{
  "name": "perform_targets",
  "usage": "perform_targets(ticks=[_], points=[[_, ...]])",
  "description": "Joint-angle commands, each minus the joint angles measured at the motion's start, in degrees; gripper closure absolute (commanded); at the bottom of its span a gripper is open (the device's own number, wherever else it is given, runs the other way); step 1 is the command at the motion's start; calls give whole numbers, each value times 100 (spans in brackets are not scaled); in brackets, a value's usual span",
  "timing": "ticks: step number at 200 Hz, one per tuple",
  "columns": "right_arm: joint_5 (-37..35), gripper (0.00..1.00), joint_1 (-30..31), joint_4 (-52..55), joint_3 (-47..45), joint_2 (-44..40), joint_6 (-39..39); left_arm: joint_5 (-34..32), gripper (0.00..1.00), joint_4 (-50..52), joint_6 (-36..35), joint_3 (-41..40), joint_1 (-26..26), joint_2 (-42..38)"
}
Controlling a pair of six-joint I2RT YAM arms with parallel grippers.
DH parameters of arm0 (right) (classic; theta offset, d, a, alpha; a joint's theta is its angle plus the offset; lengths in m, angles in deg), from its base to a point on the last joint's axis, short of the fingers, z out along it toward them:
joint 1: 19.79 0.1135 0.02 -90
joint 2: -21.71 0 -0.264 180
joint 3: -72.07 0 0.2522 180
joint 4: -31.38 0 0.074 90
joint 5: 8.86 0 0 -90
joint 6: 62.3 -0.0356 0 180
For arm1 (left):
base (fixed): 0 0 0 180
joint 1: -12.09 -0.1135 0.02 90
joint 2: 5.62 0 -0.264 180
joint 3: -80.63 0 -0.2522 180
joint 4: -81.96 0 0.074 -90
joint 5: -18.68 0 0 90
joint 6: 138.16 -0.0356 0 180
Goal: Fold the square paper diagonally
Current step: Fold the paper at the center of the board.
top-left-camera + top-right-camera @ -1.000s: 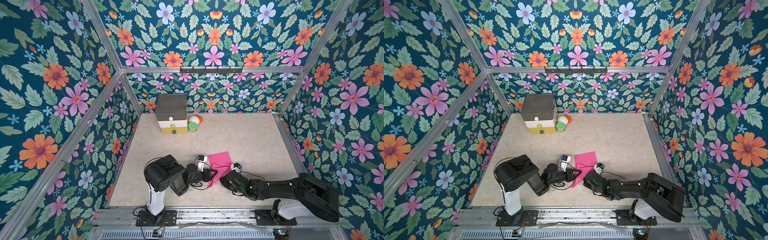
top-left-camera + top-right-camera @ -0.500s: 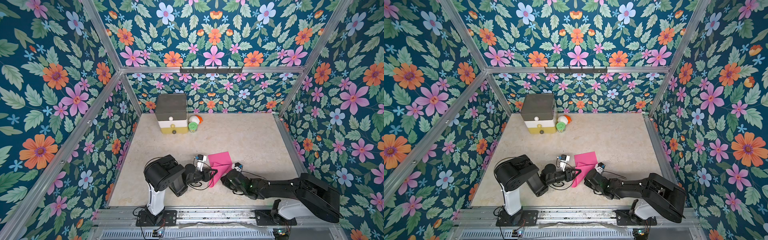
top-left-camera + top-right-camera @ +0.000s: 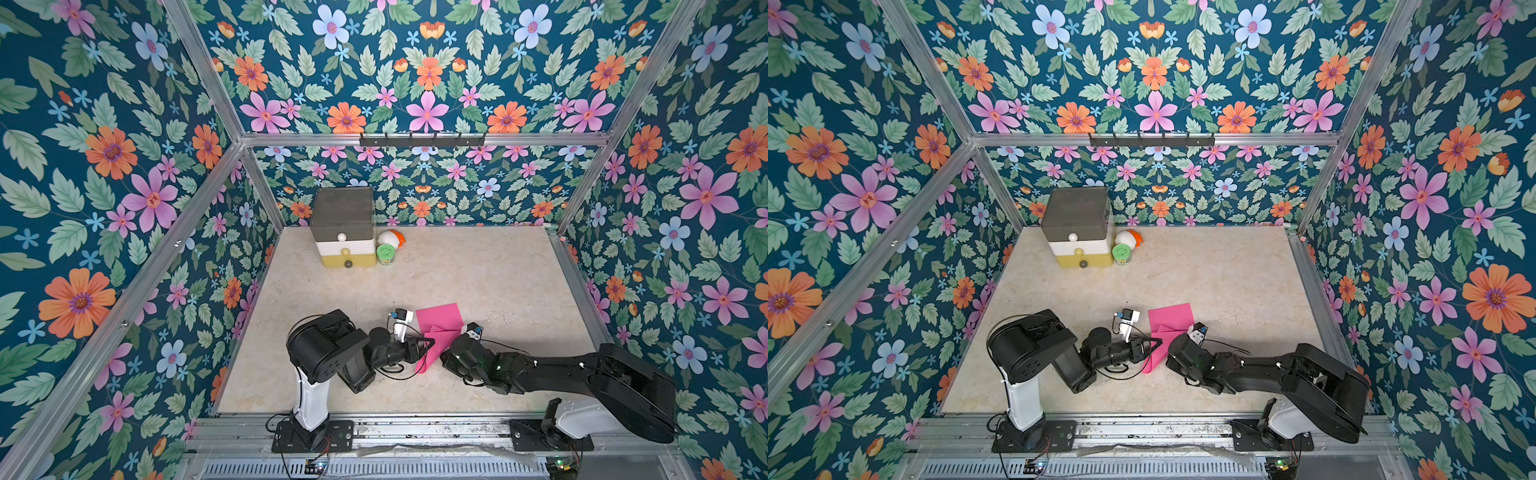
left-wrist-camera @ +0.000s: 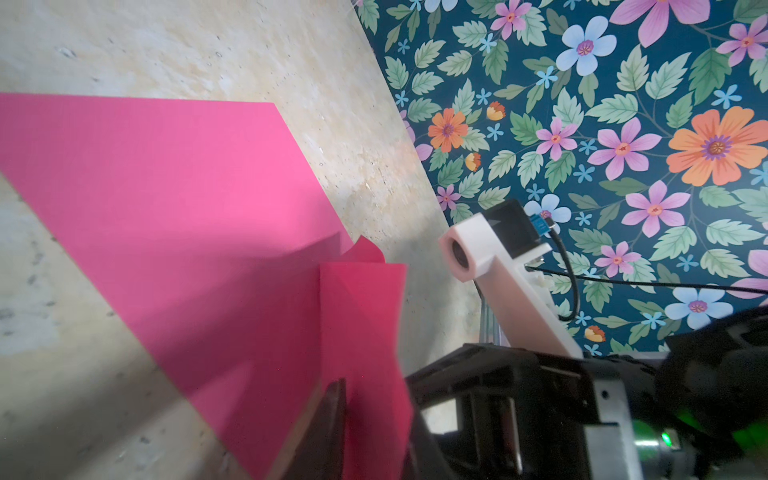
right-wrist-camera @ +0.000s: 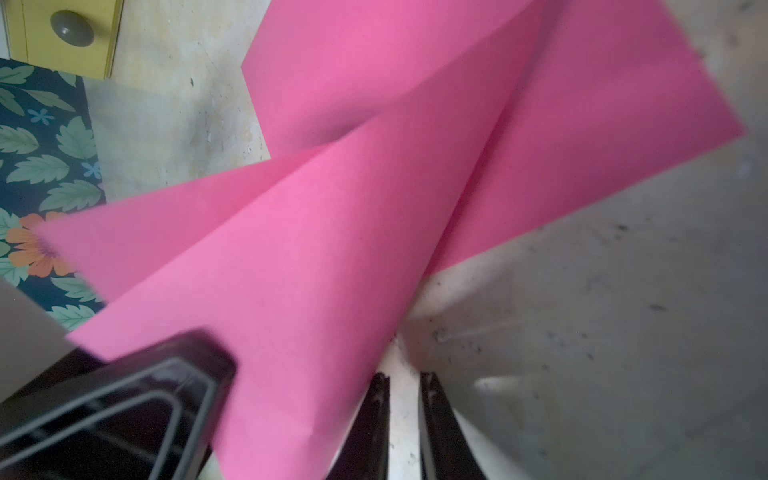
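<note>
The pink square paper [image 3: 440, 320] [image 3: 1170, 316] lies near the table's front centre, its near part lifted and bent up into a loose flap. My left gripper [image 3: 430, 343] [image 3: 1157, 343] lies low on the table and reaches in from the left. It is shut on that raised flap, which stands between its two fingers in the left wrist view [image 4: 374, 424]. My right gripper [image 3: 445, 355] [image 3: 1170, 360] is on the paper's right side. Its fingers [image 5: 380, 411] are shut to a thin slit, with only bare table between them, and the paper's [image 5: 332, 249] curled edge runs just beside them.
A stack of small drawers [image 3: 343, 224] stands at the back left, with a green-lidded jar [image 3: 386, 253] and a white-and-orange object [image 3: 391, 237] beside it. A black hook rail [image 3: 422, 139] hangs on the back wall. Floral walls close in three sides.
My left gripper's fingers have drawn together on the paper's raised flap. Both arms and the paper stay almost where they were.
</note>
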Motion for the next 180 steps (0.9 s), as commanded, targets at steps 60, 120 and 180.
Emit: perform_targets(ticks=[60, 120, 180], points=[[-857, 71, -467, 2194, 664, -1374, 754, -26, 93, 378, -153, 110, -2, -203], [1048, 100, -1669, -24, 550, -931, 1964, -51, 93, 1009, -458, 251, 19, -425], [1201, 100, -1683, -205, 1154, 178, 2362, -40, 89, 1247, -608, 325, 59, -497]])
